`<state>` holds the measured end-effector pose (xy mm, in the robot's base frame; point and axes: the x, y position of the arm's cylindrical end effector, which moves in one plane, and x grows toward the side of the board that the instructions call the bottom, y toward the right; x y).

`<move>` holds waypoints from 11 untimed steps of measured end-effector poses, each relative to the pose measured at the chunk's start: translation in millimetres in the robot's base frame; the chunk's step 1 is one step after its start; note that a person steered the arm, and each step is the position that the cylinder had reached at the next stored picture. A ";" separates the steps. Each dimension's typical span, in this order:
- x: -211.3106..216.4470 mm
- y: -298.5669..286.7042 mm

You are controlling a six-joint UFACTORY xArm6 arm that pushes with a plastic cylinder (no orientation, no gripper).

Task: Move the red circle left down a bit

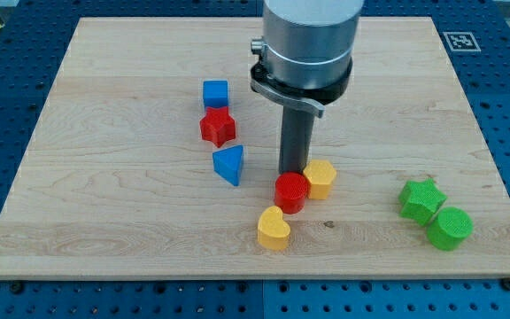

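The red circle (290, 191) lies just below the middle of the wooden board (104, 204). My tip (291, 172) stands right at its upper edge, touching or nearly touching it. A yellow hexagon block (320, 178) touches the red circle on its right. A yellow heart block (274, 229) lies just below and left of the red circle.
A blue triangle (229, 165) lies left of the red circle, with a red star (218, 127) and a blue cube (215, 93) above it. A green star (421, 198) and a green circle (450, 228) sit at the view's right, near the board's edge.
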<state>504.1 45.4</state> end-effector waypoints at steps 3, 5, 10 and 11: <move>20.6 54.3; 22.3 34.0; 39.6 16.3; 55.6 16.2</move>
